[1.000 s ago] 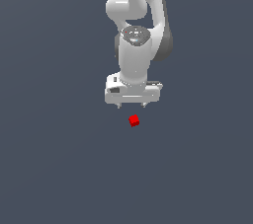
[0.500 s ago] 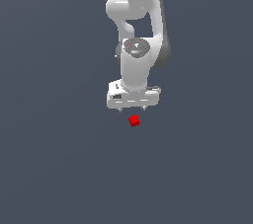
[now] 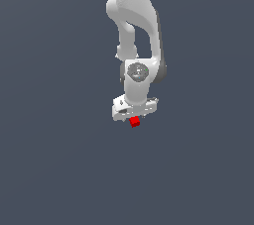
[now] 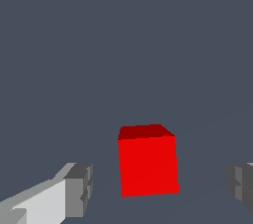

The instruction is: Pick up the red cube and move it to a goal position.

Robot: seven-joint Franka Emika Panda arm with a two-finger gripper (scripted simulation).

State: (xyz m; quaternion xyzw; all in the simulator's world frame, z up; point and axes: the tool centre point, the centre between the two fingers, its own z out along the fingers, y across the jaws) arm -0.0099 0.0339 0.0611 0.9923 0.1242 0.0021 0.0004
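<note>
On the plain dark grey-blue counter [image 3: 59, 169] sits the tiny bright red solid-coloured cube [image 3: 134, 122], near the middle of the exterior view and directly under the white Franka arm's gripper [image 3: 133, 115]. From that camera the white gripper body hangs low over the cube, so close that its lower edge meets the cube's top in the picture; whether they touch cannot be told from there. The arm's white links rise straight above it toward the upper edge of the frame, with a round grey joint cap [image 3: 137, 72] facing the camera.

The wrist view shows the red cube [image 4: 147, 161] large and square-on, its top face bright and a side face darker. 2 grey finger pads [image 4: 79, 191] flank it, 1 on each side, each standing clearly apart from the cube with bare counter [image 4: 123, 45] showing in the gaps. The gripper [image 4: 160, 188] is spread wide and holds nothing. The cube rests flat on the counter, between the 2 fingers, a little nearer 1 pad than the other.
</note>
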